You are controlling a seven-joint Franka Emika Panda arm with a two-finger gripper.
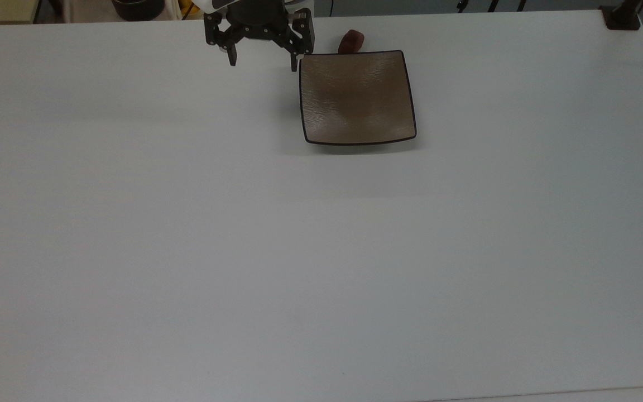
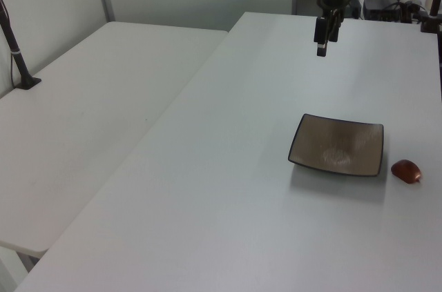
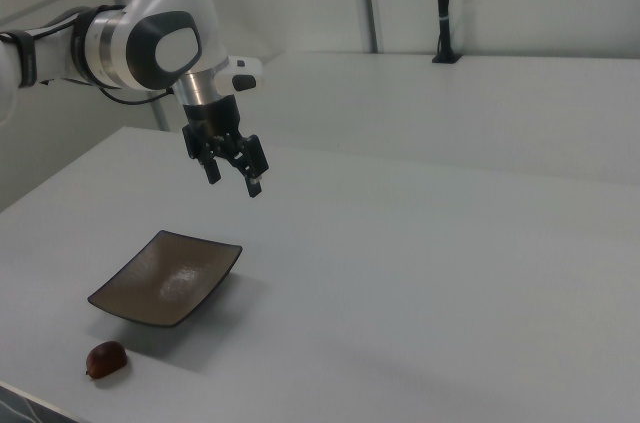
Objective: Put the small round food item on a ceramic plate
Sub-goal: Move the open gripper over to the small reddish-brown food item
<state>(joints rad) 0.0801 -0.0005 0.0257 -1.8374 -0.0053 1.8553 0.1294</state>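
End effector (image 1: pixel 263 60) is hanging above the white surface (image 1: pixel 187 234), fingers spread wide, gripping nothing. In the right view it is sitting well clear of the tabletop, up and away from the ceramic plate (image 3: pixel 165 278).

Small round food item (image 1: pixel 351 42) is lying on the bare surface just outside the plate's edge, on the top view's upper side, near the plate (image 1: pixel 358 97) but not on it. Right view is showing the item (image 3: pixel 105 359) close to the surface's near edge; left view is showing it (image 2: pixel 406 170) just beside the plate (image 2: pixel 337 146), on the left view's right. Plate is sitting empty.

Risks, as judged from here:
- Item is resting close to the upturned rim. A finger coming down on the plate side is likely to be striking the rim, nudging or tipping the plate.
- Lump is rounded and small. Fingers closing off-centre are likely to be squeezing it out sideways and sending it rolling.
- Item is lying near the surface's edge in the right view. A push in that direction could be carrying it off the surface altogether.
- Plate surface is looking glossy and dished. A release from too high could be letting the lump bounce or roll, though the raised edges should be helping to contain it.
- End effector is standing near the plate's upper-left corner in the top view; a low crossing path risks clipping the rim.
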